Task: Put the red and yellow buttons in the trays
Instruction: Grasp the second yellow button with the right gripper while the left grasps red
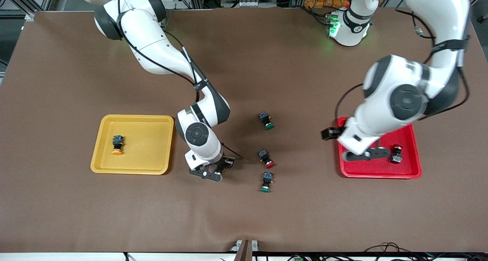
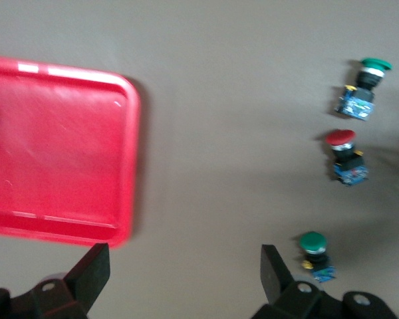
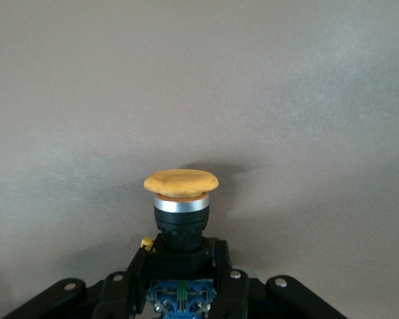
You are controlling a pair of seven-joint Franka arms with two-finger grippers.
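My right gripper (image 1: 225,165) is shut on a yellow-capped button (image 3: 181,183), held low over the table between the yellow tray (image 1: 131,169) and the loose buttons; the fingers (image 3: 136,266) clamp its black body. Another yellow button (image 1: 117,144) lies in the yellow tray. A red button (image 1: 396,154) lies in the red tray (image 1: 381,171). A second red button (image 1: 266,158) lies on the table mid-way; it also shows in the left wrist view (image 2: 344,154). My left gripper (image 1: 331,134) is open and empty, over the table at the red tray's (image 2: 66,133) edge toward the middle.
Two green-capped buttons lie on the brown mat, one (image 1: 266,121) farther from the front camera than the loose red button, one (image 1: 266,182) nearer. Both show in the left wrist view (image 2: 364,86) (image 2: 314,254). Cables and equipment stand along the robots' edge.
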